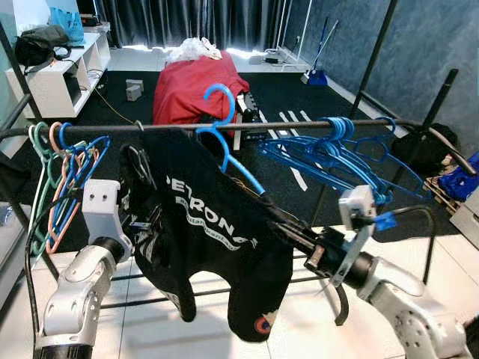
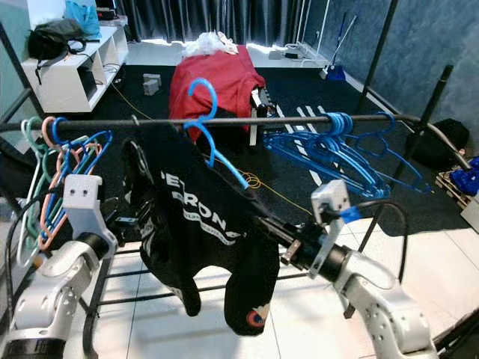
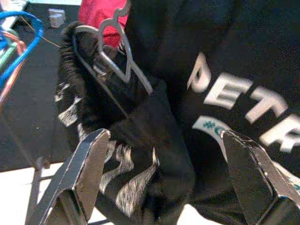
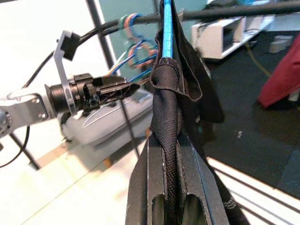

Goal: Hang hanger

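The right gripper point(image 4: 171, 187) clamps the shirt point(image 1: 202, 224) on the blue hanger point(image 1: 224, 138) (hook above the rail point(image 1: 284, 126)); the left gripper point(image 3: 164, 173) gapes beside the shirt.

Daylight glows under the dark curtains point(image 1: 202, 19), glaring on the white floor tiles point(image 1: 419, 262); head views sharp; the left wrist view soft, its black shirt point(image 3: 225, 70) blurred.

You have a black rail point(image 1: 299, 125) running across in front of you. On it hang a bunch of blue hangers point(image 1: 337, 149) at your right, mixed coloured hangers point(image 1: 56, 176) at your left, and a black shirt point(image 1: 202, 224) between them.
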Robot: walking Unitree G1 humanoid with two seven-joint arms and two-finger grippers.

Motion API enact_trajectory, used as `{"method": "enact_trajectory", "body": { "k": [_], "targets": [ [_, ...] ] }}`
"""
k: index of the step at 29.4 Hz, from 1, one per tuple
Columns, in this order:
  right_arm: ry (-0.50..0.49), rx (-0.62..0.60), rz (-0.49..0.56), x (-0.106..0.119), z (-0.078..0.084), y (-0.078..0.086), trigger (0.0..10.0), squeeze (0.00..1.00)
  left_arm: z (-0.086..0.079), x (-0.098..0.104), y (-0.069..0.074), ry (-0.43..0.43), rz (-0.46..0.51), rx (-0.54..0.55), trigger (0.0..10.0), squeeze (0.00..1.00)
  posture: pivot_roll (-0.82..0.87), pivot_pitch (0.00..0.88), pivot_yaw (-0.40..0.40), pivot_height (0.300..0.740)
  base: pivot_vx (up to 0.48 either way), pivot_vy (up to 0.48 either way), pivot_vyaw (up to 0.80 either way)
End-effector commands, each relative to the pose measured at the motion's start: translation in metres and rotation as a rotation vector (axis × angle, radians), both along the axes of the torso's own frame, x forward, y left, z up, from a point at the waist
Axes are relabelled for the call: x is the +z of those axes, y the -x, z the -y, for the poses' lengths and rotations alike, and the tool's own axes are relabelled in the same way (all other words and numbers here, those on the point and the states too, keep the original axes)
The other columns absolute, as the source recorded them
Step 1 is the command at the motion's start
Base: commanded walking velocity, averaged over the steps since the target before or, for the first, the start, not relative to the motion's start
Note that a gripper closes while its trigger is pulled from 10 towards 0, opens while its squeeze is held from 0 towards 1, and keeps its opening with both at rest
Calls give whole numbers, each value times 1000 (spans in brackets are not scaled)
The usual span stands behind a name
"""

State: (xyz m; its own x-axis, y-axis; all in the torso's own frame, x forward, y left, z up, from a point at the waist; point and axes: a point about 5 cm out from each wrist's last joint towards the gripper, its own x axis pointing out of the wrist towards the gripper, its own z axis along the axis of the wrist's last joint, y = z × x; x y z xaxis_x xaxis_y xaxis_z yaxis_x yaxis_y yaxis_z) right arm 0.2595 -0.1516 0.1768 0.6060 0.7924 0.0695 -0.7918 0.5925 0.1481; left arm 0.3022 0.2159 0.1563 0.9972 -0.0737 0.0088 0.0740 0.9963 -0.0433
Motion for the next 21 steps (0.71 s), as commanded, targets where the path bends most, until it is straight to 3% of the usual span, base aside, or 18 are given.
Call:
{"method": "enact_trajectory", "body": {
  "k": [1, 6, 15, 21],
  "targets": [
    [13, -10, 3, -1, -1, -2, 10000, 0, -8, 0, 0, -3, -1, 14, 10000, 0, -31, 0, -63, 740, -364, 0, 0],
    [6, -18, -31, -4, -2, -3, 10000, 0, -9, 3, -1, 1, 7, 11, 10000, 0, -31, 0, -64, 740, -365, 0, 0],
    [-9, -17, -43, -4, -5, -6, 10000, 0, 4, 2, -3, 4, 13, -34, 10000, 0, -33, 0, -65, 740, -353, 0, 0],
    [-6, 70, -4, 6, 2, 0, 10000, 0, 3, 23, 1, 30, 139, -144, 10000, 0, -38, 0, -64, 740, 0, 0, 788]
  ]
}}
